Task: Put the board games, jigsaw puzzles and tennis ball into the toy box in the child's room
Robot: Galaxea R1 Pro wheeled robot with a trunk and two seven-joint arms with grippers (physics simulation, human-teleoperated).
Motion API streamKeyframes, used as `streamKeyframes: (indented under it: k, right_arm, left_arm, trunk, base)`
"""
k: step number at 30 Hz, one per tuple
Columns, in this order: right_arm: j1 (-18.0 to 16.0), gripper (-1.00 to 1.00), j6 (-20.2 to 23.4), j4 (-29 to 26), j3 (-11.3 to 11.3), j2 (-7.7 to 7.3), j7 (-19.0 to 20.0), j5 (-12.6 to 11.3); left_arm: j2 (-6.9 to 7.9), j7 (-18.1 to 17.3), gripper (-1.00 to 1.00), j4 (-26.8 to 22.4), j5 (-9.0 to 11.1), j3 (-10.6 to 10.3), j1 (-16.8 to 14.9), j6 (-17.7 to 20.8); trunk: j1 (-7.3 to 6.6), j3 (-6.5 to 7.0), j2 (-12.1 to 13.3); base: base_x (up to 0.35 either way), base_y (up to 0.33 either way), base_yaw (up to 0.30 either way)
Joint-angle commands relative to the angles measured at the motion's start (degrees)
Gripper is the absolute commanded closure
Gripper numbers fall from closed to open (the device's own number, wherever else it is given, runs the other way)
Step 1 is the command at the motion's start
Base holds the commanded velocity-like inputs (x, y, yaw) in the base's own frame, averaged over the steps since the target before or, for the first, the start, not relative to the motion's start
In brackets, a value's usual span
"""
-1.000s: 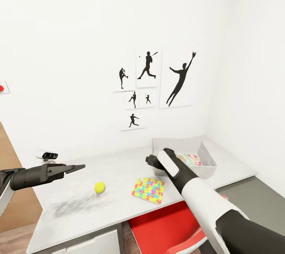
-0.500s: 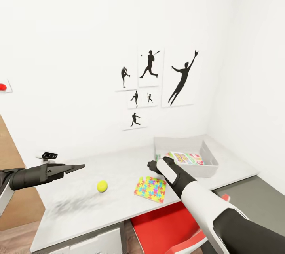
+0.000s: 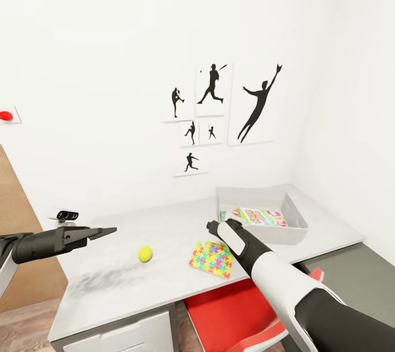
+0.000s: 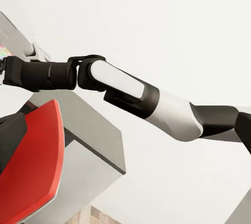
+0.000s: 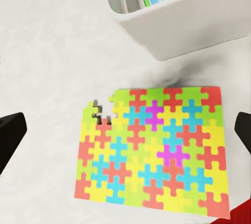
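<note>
table (image 3: 164,231) matt, smooth; toy box (image 3: 296,231) matt plastic; tennis ball (image 3: 145,254) fuzzy

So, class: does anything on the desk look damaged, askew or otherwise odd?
Yes. The puzzle lying beside the bin has a gap at one corner, where pieces are missing. It also lies slightly askew to the desk edge.

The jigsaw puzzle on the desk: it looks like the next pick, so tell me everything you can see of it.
The jigsaw puzzle is a thin flat square of interlocking pink, yellow, blue, green and orange pieces, with several pieces missing at a corner. It lies flat on the pale grey table, near its front edge, skewed to that edge, close beside the toy box but apart from it. The right gripper hangs above it, jaws spread wide, not touching.
</note>
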Motion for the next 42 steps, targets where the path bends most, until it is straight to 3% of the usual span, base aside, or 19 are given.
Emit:
streamKeyframes:
  k: [1, 7, 14, 20, 28, 42]
  right_arm:
    - [0.0, -1.00, -0.3, 0.3, 0.2, 0.00, -0.3, -0.1]
    - [0.0, -1.00, -1.1, 2.7, 0.3, 0.00, -0.3, 0.3]
    - [0.0, -1.00, -1.4, 3.2, 0.2, 0.00, -0.3, 3.1]
    - [0.0, -1.00, -5.3, 3.2, 0.3, 0.00, -0.3, 3.9]
    - [0.0, -1.00, -7.3, 3.3, 0.0, 0.00, -0.3, 8.0]
    - [-0.1, -1.00, -8.7, 3.3, -0.1, -0.30, -0.3, 8.4]
  left_arm:
    - [0.03, -0.2, -1.00, 0.0, 0.0, 0.0, 0.0, 0.6]
    - [0.04, -0.2, -1.00, 0.0, 0.0, 0.2, 0.0, 0.6]
    - [0.04, -0.2, -1.00, 0.0, -0.1, 0.3, 0.0, 0.6]
    - [0.04, -0.2, -1.00, 0.0, -0.1, 0.4, 0.0, 0.6]
    - [0.05, -0.2, -1.00, 0.0, -0.2, 0.4, 0.0, 0.6]
    - [0.04, -0.2, -1.00, 0.0, -0.2, 0.4, 0.0, 0.6]
  trunk:
    - [0.02, -0.14, -0.1]
    - [0.02, -0.69, -0.1]
    - [0.02, -1.33, -0.1]
    - [0.02, -1.89, -0.1]
    - [0.02, -2.63, -0.1]
    - [0.02, -3.92, -0.1]
  base:
    - [0.000, 0.000, 0.069]
    - [-0.051, 0.016, 0.069]
    - [-0.064, 0.023, 0.067]
    - [-0.005, 0.002, 0.064]
    - [0.000, 0.000, 0.064]
    - [0.002, 0.000, 0.064]
